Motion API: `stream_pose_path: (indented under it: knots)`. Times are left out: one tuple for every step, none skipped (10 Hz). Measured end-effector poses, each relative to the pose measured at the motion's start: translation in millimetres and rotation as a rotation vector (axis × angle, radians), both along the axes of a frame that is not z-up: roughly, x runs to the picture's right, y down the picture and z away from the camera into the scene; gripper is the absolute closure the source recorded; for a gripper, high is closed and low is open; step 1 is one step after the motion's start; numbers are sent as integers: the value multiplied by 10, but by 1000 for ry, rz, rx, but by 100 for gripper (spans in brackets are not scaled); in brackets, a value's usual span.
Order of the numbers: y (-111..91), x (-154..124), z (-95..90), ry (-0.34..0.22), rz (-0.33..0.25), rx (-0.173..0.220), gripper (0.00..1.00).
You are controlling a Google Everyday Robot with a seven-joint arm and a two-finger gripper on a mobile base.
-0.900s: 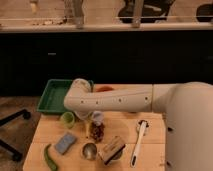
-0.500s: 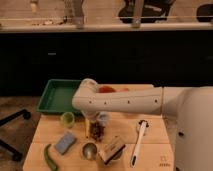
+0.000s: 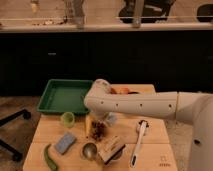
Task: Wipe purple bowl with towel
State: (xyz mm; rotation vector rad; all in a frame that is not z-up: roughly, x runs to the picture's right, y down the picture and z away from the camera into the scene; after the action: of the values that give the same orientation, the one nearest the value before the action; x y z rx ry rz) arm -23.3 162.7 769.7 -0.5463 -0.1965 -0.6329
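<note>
Arm (image 3: 140, 105) above table (image 3: 50, 132), hand (image 3: 100, 125) beneath its bend (grip unclear), beside green tray (image 3: 65, 95)

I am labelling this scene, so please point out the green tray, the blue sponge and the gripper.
green tray (image 3: 67, 97), camera view, on its bare floor.
blue sponge (image 3: 65, 142), camera view, on its top face.
gripper (image 3: 101, 120), camera view, on its tip, under the bend of the arm (image 3: 140, 105), above the table (image 3: 155, 132).

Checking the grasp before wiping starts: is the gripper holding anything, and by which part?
It cannot be told. The gripper hangs under the bent end of the arm, above the middle of the table, near the green tray; no hold shows.
</note>
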Motion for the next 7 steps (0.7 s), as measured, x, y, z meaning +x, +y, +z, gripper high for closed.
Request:
stream_pose_path:
  knots:
    - [6, -28, -5, -4, 0, -2, 100]
    - [5, -28, -5, -5, 0, -2, 100]
    - [6, -9, -5, -1, 1, -3, 100]
    - [7, -11, -5, -2, 0, -3, 100]
    - [7, -24, -5, -3, -2, -2, 100]
    - [5, -31, -4, -4, -2, -2, 100]
    - [4, -30, 2, -4, 4, -1, 100]
